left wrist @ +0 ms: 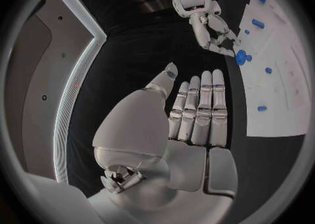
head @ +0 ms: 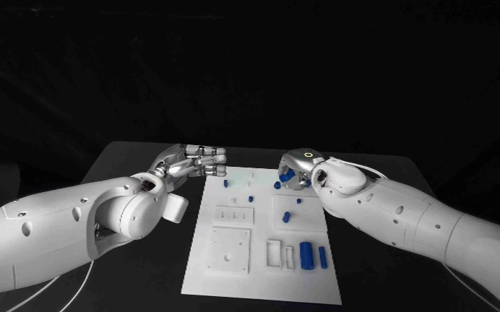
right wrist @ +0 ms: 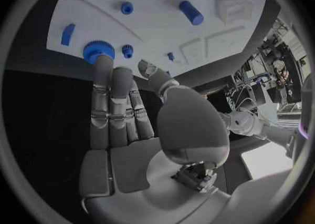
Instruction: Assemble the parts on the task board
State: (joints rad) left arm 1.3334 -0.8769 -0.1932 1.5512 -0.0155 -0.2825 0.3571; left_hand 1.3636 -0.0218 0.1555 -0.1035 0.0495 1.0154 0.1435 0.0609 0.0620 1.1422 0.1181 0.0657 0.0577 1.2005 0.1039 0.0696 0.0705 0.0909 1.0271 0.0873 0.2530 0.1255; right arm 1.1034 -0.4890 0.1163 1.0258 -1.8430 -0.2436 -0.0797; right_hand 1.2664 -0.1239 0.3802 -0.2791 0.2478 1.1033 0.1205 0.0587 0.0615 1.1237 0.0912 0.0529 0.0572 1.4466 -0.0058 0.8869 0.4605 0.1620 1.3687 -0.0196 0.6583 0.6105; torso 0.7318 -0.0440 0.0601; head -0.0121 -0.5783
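Two robot hands (head: 196, 162) (head: 292, 171), seemingly empty

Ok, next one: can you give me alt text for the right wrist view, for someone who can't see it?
The right hand reaches over the edge of the white task board, its fingertips touching a blue gear that sits at the board's rim. Further small blue parts are spread across the board, among them a cylinder lying on its side.

Right hand (head: 297, 170) mostly visible in head view; contact with blue gear (right wrist: 98, 51) unclear, fingertip covering part of it. Task board (right wrist: 157, 19) cut by circle rim. Small parts (head: 252, 198) too tiny to identify.
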